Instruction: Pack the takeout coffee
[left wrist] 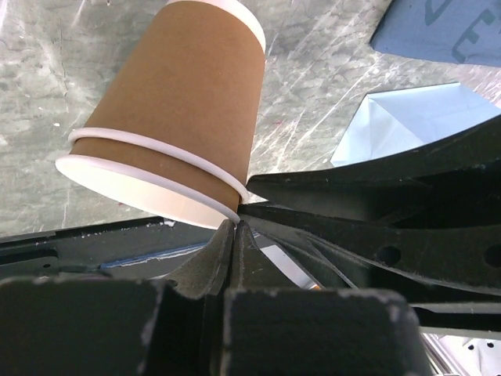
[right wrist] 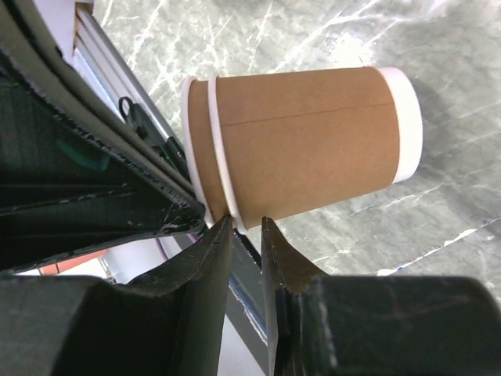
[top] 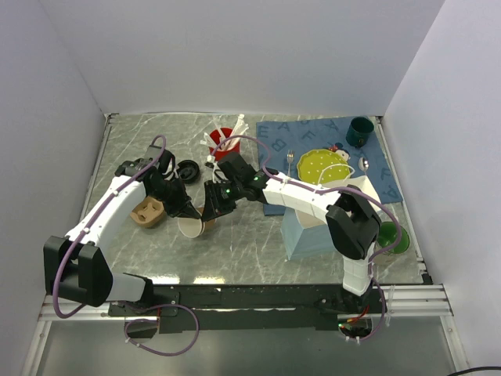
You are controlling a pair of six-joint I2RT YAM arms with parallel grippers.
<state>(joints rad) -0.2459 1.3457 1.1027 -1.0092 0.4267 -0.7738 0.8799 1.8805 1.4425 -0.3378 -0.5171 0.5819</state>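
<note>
Red cup (top: 222,138) of white utensils, yellow plate (top: 322,165) on blue mat (top: 275,133), dark green cup (top: 360,131).
</note>
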